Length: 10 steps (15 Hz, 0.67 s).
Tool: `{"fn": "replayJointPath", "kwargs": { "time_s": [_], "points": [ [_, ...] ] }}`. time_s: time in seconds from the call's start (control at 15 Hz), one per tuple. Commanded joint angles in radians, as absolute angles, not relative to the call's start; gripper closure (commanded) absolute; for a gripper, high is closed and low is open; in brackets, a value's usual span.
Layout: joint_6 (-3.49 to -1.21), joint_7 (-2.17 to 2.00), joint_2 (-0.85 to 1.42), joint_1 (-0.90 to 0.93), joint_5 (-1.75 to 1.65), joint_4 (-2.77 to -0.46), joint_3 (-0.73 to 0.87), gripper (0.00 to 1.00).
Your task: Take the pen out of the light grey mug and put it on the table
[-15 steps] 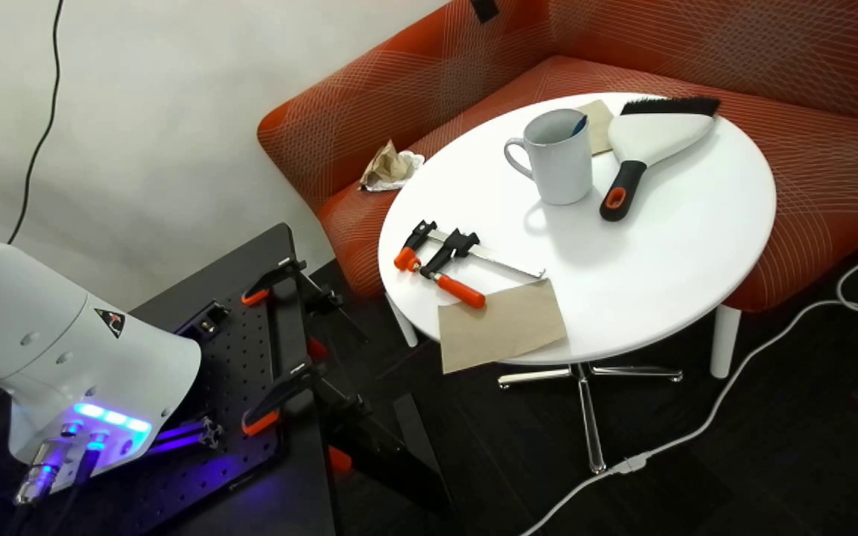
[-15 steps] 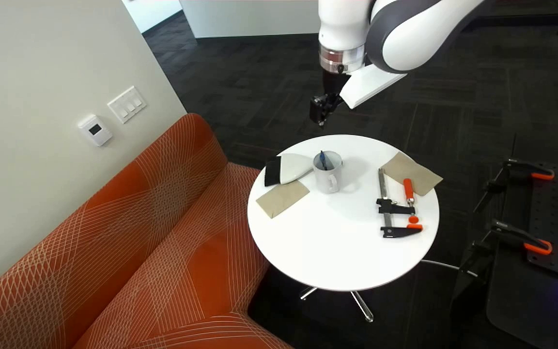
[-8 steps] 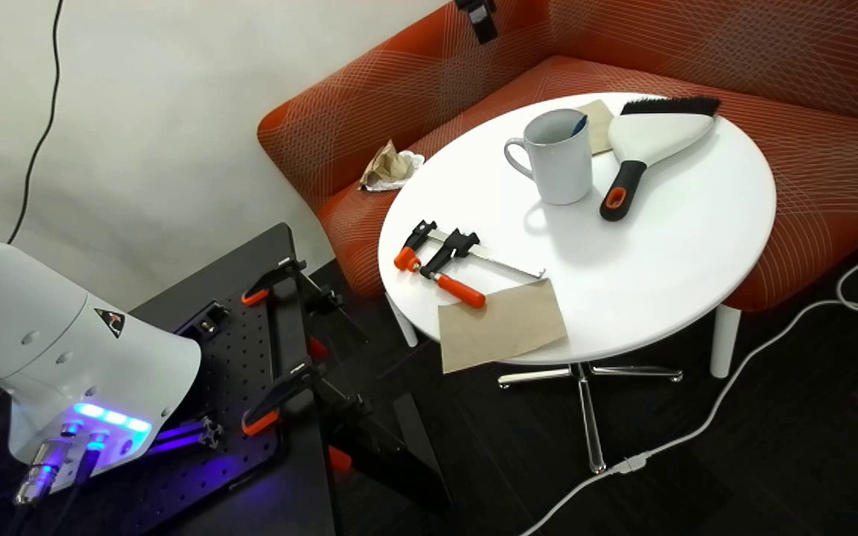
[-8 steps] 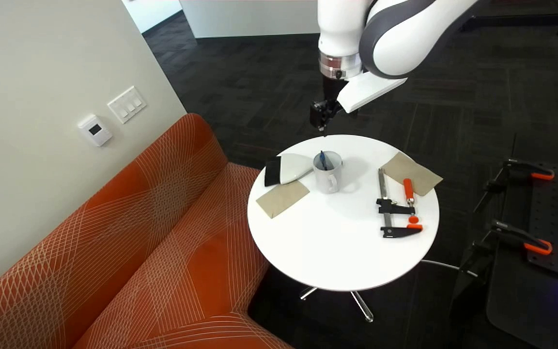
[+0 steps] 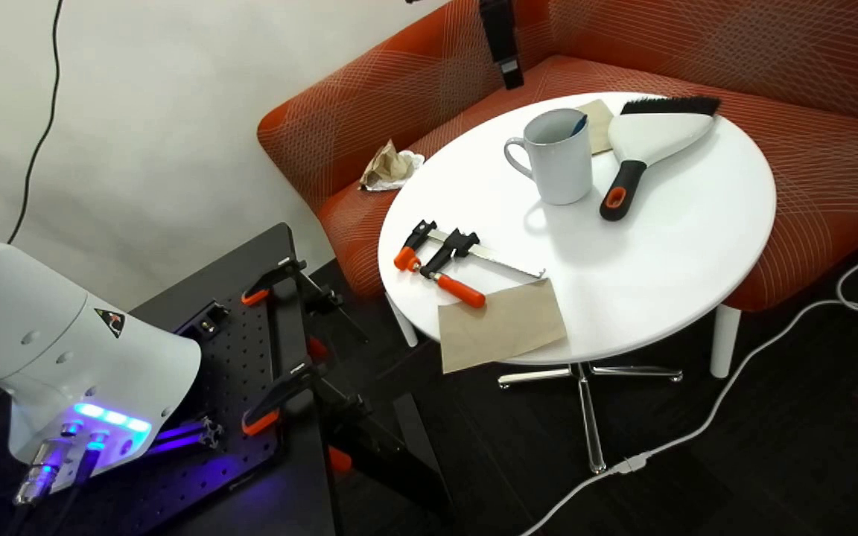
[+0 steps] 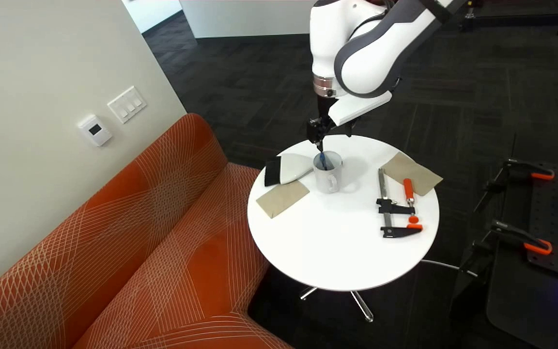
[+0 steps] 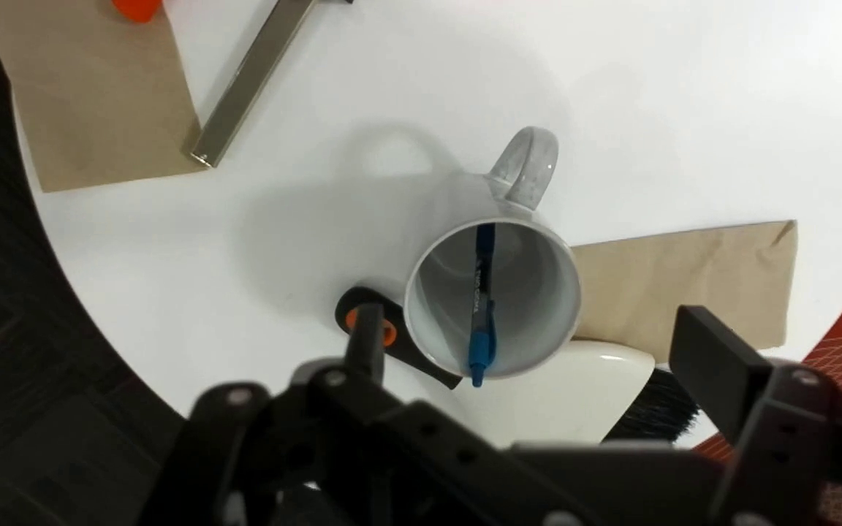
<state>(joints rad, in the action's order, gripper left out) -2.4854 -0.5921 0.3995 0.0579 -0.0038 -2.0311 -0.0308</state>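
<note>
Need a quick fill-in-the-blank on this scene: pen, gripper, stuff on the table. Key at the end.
The pen leans inside the light grey mug, and its clip is coloured ____.
In the wrist view, the gripper is ____ rather than shut.
The number of flat brown paper pieces on the table is ____.
The brush has a mostly ____ handle.

Missing words: blue; open; two; black.

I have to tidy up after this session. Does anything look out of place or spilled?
Two things. The brown paper by the clamp juts past the edge of the table, so it might get knocked off. Crumpled paper lies on the orange sofa, looking like litter. No spill shows.
</note>
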Motion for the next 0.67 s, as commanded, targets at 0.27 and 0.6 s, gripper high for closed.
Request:
{"fn": "replayJointPath", "kwargs": {
  "time_s": [0.27, 0.6],
  "points": [
    [-2.490, -0.581, 0.528, 0.087, 0.069, -1.913, 0.009, 0.10],
    [-2.481, -0.587, 0.577, 0.103, 0.077, -1.879, 0.019, 0.44]
  ]
}}
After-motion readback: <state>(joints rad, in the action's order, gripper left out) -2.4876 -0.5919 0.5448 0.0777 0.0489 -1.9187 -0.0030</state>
